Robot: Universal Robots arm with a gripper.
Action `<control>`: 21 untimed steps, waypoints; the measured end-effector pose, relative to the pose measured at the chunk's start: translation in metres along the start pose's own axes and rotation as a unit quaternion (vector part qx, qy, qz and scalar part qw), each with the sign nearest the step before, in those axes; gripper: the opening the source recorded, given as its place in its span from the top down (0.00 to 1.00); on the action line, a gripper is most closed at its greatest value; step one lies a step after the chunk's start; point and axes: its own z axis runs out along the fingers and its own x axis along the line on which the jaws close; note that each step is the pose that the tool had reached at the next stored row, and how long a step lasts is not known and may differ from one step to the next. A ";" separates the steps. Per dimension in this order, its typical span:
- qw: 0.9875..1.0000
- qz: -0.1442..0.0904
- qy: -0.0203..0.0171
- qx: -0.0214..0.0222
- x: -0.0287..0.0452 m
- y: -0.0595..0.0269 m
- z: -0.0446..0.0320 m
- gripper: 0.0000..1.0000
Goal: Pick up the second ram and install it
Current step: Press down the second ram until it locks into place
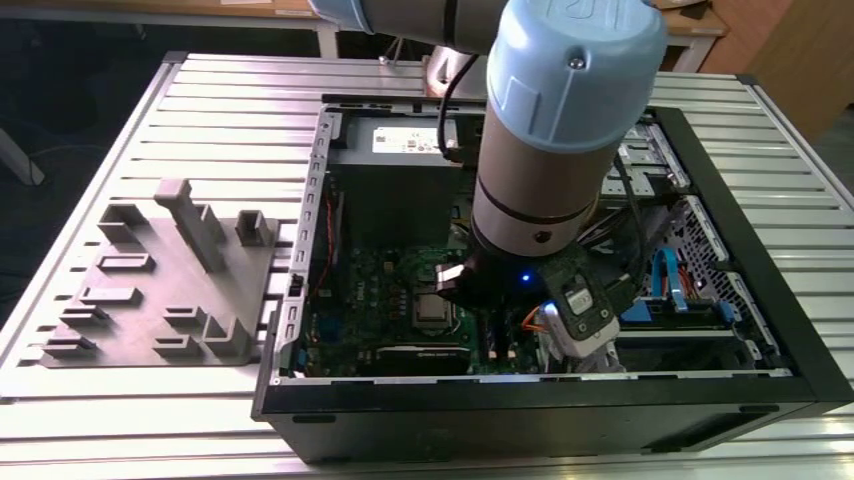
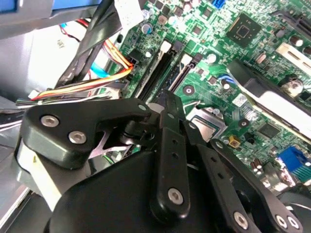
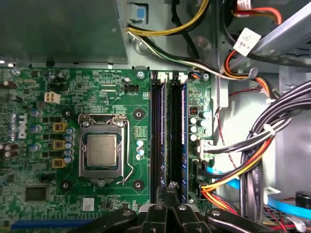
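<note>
Two ram sticks (image 3: 183, 141) seated in slots (first wrist view); hand (image 3: 171, 187) above.

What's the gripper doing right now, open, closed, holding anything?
Gripper: shut, black fingers together with nothing visible between them, over the long black memory slots on the green motherboard.

Only "DELL" on the board reads clearly. Board (image 3: 116, 97) carries fine white silkscreen and a white logo (image 3: 13, 130) at its edge in the first wrist view. White tag (image 3: 247, 41) on a cable: print illegible. White label (image 1: 407, 141) on the PSU in the exterior view: too small.
</note>
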 end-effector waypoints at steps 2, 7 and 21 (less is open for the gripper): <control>1.000 0.000 0.000 0.000 0.0000 0.0000 0.0001 0.93; 1.000 0.000 0.000 -0.001 0.0001 0.0034 0.0004 0.93; 1.000 0.000 0.000 -0.002 0.0011 0.0330 0.0035 0.93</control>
